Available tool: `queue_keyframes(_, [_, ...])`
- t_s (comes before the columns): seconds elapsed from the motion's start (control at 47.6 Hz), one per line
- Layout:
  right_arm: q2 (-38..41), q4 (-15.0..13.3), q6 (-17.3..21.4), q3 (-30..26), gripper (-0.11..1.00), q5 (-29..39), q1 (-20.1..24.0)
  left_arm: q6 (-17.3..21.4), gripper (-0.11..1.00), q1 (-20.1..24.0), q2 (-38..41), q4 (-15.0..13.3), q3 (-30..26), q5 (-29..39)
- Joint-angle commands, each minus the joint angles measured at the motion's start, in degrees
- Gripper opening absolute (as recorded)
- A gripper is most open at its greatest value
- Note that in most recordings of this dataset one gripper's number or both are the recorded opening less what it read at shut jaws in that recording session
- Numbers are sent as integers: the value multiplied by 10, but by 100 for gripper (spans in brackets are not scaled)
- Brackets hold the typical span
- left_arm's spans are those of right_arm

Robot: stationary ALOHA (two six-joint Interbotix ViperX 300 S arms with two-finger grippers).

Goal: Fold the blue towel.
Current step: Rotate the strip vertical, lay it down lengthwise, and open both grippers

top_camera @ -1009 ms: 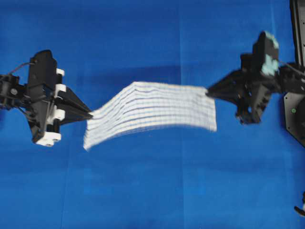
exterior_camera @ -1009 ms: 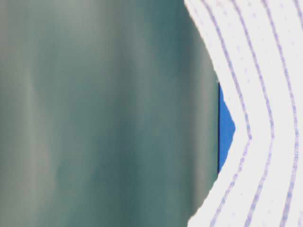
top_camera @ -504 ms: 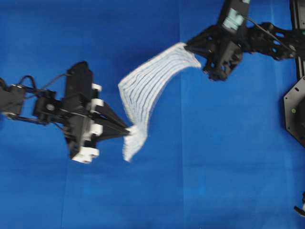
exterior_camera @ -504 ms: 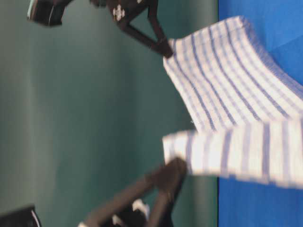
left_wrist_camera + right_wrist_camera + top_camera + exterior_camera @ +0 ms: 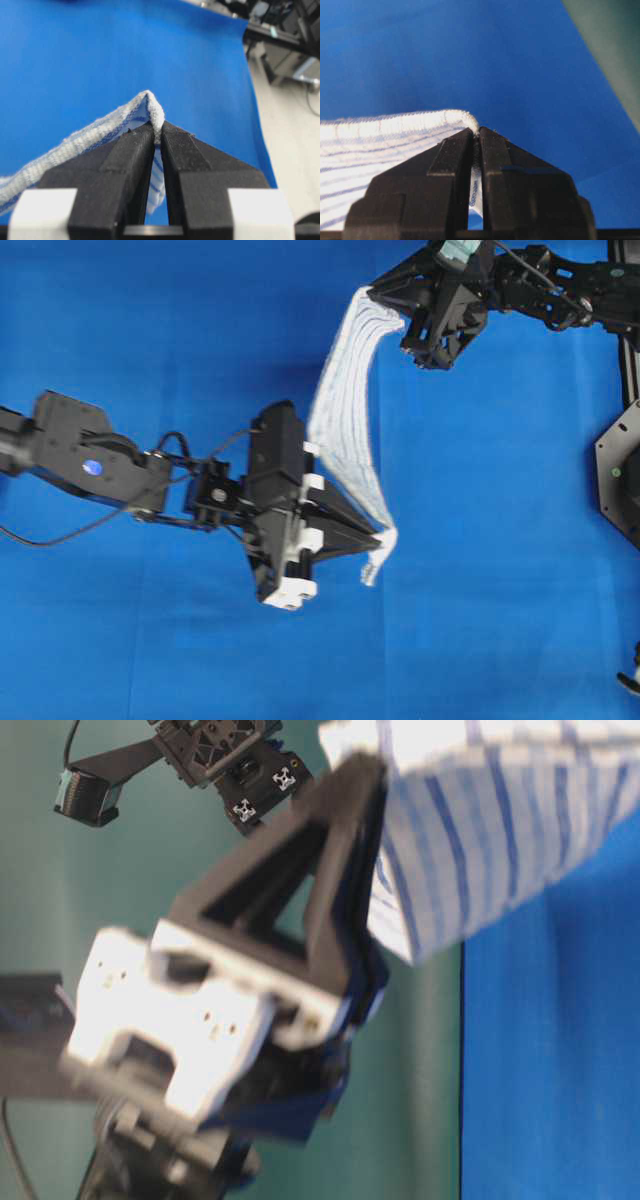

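Blue cloth is covering the whole surface [image 5: 150,330], and above it the blue-striped white towel [image 5: 345,430] is hanging clear as a narrow, sagging band running from far right to near centre. Each end is being pinched: the left end effector [image 5: 378,538] is clamping the near corner, its jaws nearly touching with the hem poking out at the tips [image 5: 152,107], while the right end effector [image 5: 378,288] is clamping the far corner in the same way [image 5: 465,117]. Judging by its drape and twist, the towel is light, thin and entirely limp, offering no stiffness of its own; it is likely to slip only if the pinch loosens. Corners and hemmed edges are giving the surest hold, since the thicker hem resists pulling through.
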Motion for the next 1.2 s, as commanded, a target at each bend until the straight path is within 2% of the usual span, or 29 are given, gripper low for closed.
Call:
queue_keyframes(0.0, [-5, -7, 0, -15, 28, 7, -8, 4, 4, -2, 4, 1, -28, -25])
queue_keyframes(0.168, [-4, -17, 0, -15, 28, 24, -15, 8, 4, -1, 25, 3, -35, -78])
queue_keyframes(0.336, [11, -36, 0, -20, 28, 33, -16, 7, 5, -2, 30, 1, -25, -94])
queue_keyframes(0.504, [50, -47, 0, -34, 28, 34, -15, 6, 4, -1, 34, -2, 3, -114])
queue_keyframes(0.714, [114, -49, -3, -67, 28, 34, -14, -2, 4, -10, 41, -4, 53, -178])
queue_keyframes(0.988, [178, -64, -7, -130, 28, 34, 4, -11, 4, -21, 30, -11, 89, -172])
queue_keyframes(1.177, [212, -67, -6, -164, 28, 34, 16, -54, 4, -21, 12, -11, 125, -153])
